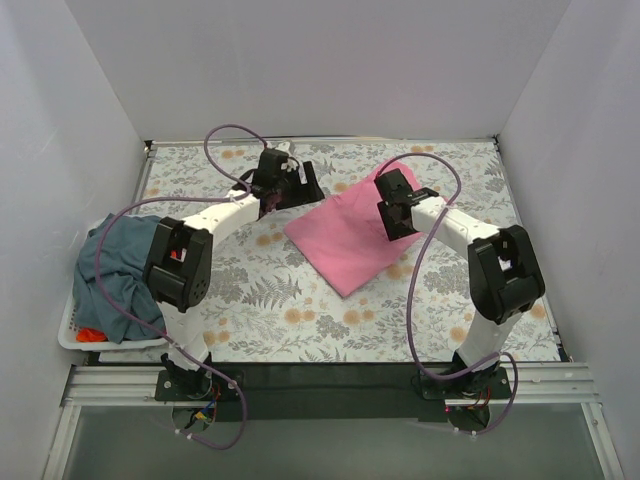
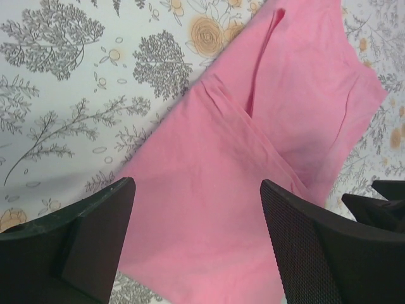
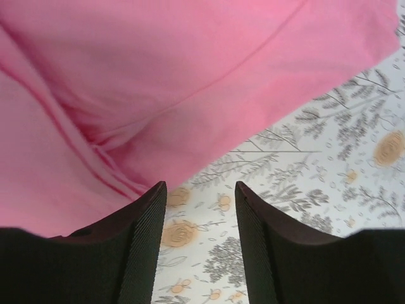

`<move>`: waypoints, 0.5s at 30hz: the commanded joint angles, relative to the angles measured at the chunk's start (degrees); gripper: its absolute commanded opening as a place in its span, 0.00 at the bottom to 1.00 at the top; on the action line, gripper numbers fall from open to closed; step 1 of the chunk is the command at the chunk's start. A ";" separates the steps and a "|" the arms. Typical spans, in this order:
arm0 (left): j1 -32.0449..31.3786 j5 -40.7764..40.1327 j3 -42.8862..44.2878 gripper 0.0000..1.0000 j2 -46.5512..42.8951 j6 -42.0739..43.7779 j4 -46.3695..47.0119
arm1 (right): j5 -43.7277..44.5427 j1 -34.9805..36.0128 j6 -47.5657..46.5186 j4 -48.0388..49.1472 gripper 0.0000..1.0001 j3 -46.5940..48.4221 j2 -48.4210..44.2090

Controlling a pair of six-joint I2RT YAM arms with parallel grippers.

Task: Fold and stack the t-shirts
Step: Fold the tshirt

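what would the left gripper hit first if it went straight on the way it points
The left gripper would likely meet the pink t-shirt, seen between its open jaws; the distance is unclear.

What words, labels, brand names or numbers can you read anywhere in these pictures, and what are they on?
No text can be read in any view.
The pink t-shirt shows no print or tag.
The blue-grey t-shirt shows none either.
The tablecloth carries only leaves and flowers.
The laundry basket shows no legible marking.
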 commanded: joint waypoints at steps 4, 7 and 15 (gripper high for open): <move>-0.80 0.08 -4.99 0.67 -1.71 1.16 -0.41 | -19.29 0.97 2.75 8.05 0.39 -1.71 -7.35; -0.80 -0.01 -4.81 0.62 0.13 1.61 -1.47 | -26.34 0.79 4.60 9.29 0.38 -4.26 -7.89; -0.89 -0.10 -5.25 0.55 3.92 -1.46 -8.94 | -32.06 -3.06 8.38 9.56 0.38 -10.41 -5.08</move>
